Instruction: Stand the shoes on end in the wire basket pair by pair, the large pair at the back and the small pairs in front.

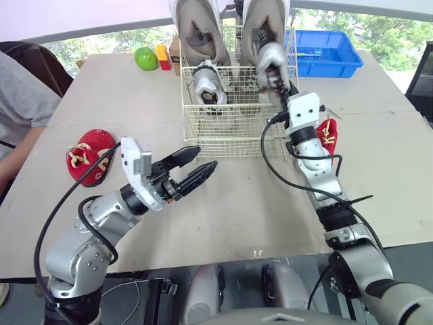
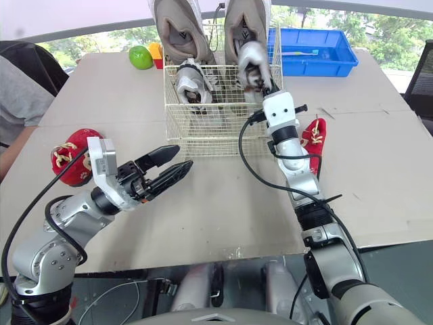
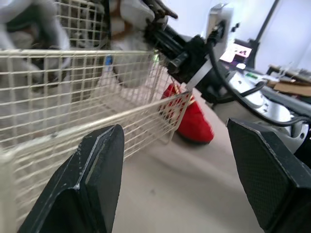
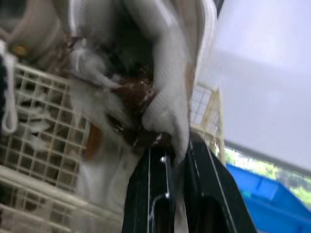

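Note:
The wire basket (image 1: 230, 132) stands mid-table. Two large grey shoes (image 1: 196, 30) (image 1: 260, 24) stand on end at its back. In front of the left one a small grey shoe (image 1: 208, 84) stands upright. My right gripper (image 1: 277, 82) is shut on a second small grey shoe (image 1: 270, 59), holding it over the basket's right front part; its fingers (image 4: 146, 189) pinch the shoe's edge. One red shoe (image 1: 91, 156) lies on the table at the left, another red shoe (image 1: 327, 134) just right of my right arm. My left gripper (image 1: 203, 158) hovers open in front of the basket, holding nothing.
A blue bin (image 1: 328, 53) sits at the back right. A green apple (image 1: 145, 59) and a yellow and red block (image 1: 163, 56) lie behind the basket's left. A person's sleeve (image 1: 20, 101) is at the table's left edge.

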You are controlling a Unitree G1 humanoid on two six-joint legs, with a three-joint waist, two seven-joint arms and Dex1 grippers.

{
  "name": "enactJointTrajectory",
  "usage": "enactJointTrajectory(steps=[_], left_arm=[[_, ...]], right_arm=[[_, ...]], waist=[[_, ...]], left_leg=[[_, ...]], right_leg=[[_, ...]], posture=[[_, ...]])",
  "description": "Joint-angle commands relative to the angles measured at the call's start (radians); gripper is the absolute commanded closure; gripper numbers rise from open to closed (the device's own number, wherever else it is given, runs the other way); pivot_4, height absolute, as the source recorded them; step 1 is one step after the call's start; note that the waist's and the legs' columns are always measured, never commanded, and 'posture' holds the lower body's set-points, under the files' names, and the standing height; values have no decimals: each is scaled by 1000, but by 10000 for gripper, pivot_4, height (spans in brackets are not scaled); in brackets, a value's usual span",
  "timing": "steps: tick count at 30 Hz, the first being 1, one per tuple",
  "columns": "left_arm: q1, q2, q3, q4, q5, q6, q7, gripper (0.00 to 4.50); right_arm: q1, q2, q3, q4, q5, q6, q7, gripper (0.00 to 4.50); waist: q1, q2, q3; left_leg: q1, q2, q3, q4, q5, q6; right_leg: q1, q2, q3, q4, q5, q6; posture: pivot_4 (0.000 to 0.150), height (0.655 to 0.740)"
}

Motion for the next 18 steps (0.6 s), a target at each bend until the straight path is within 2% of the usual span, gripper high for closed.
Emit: enactJointTrajectory(steps=[1,3,6,7,10,11,12,18], left_arm=[[5,18,30,-39,-6,-21,0,8527],[6,22,30,-36,-5,-24,-1,8527],[-10,14,9,-23,-2,-26,4,8527],[-13,11,3,-20,-1,-26,4,8527],[-18,6,-11,-4,6,-29,-3,8527],[-17,5,-14,1,9,-31,-6,8527],[-17,3,-16,8,12,-33,-9,8527],[-13,-14,-23,30,27,-40,-6,8527]], right_arm=[[56,28,5,9,69,39,97,44524],[82,40,-7,-47,119,98,140,44524],[119,55,-56,-159,228,208,181,35476],[131,61,-70,-195,263,250,190,29683],[167,43,-80,-298,293,342,213,16136],[179,32,-83,-334,296,369,217,10172],[191,17,-88,-374,299,399,221,6760],[230,-92,-90,-582,312,562,283,6760]], waist=[[-5,-2,-2],[-7,-7,-5],[-9,-7,-5],[-9,-7,-5],[-9,-7,-5],[-9,-7,-5],[-7,-6,-5],[-4,-6,-4]], left_leg=[[2,0,0,0,0,0],[8,2,-2,-4,0,0],[11,2,-1,-8,0,0],[11,2,0,-8,0,0],[11,2,0,-9,0,0],[11,2,0,-9,0,0],[11,2,1,-9,0,0],[11,1,3,-10,0,0]], right_leg=[[2,0,0,0,0,0],[6,-2,1,0,0,0],[7,-3,3,-1,-1,-1],[6,-3,3,-1,-1,-1],[6,-3,4,-1,-1,-1],[6,-4,4,-1,-1,-1],[6,-4,4,-1,-1,-1],[4,-5,6,-2,-1,-1]], posture=[[1500,7400],[1500,7400],[1500,7400],[1500,7400],[1500,7400],[1500,7400],[1500,7400],[1500,7400]])
